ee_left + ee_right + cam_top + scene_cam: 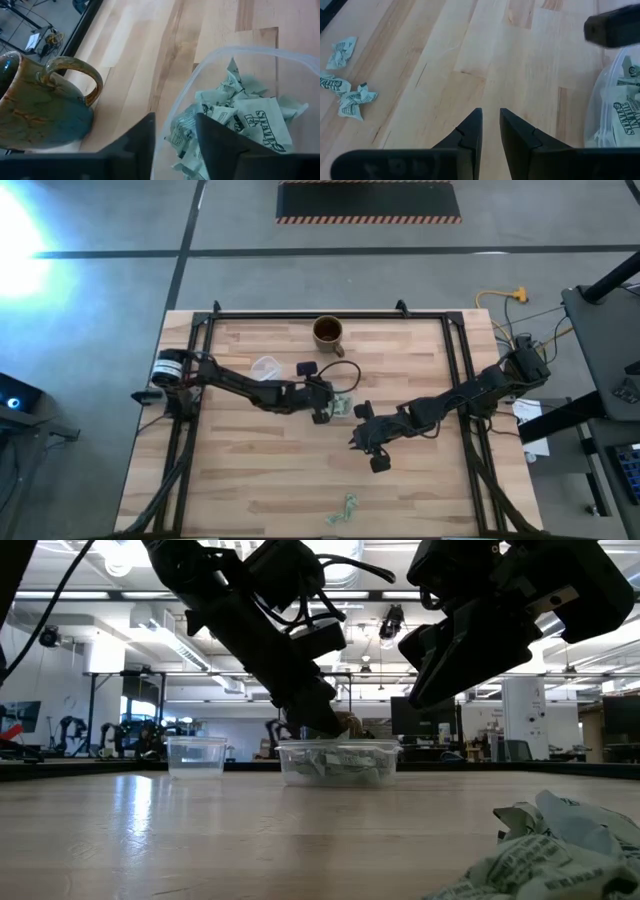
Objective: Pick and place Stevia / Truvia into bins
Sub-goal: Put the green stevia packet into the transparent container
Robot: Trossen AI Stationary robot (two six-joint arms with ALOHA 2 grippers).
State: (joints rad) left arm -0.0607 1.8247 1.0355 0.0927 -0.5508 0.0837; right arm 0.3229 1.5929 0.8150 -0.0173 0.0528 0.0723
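The left tool (333,408) hangs over the clear bin (343,406) near the middle of the wooden surface (250,470), its two dark fingers (220,145) spread apart with one inside the rim and the other just outside it, pinching nothing. The bin already holds a heap of crumpled Stevia sachets (250,122); in the low view they fill its lower part. Beyond the bin, toward 12 o'clock on the surface, stands the brown mug (328,332), upright, with its handle turned toward the bin in the left wrist view. At about 10 o'clock from the bin sits a smaller clear round cup (265,368), apart from it. The right tool (366,452) hovers above bare wood at about 4 o'clock from the bin, its fingers (470,132) drawn close with a narrow gap between them and nothing held. A small cluster of loose sachets (345,508) lies well apart from the bin, near the 6 o'clock edge of the surface, and shows close up in the low view as a crumpled pale green pile.
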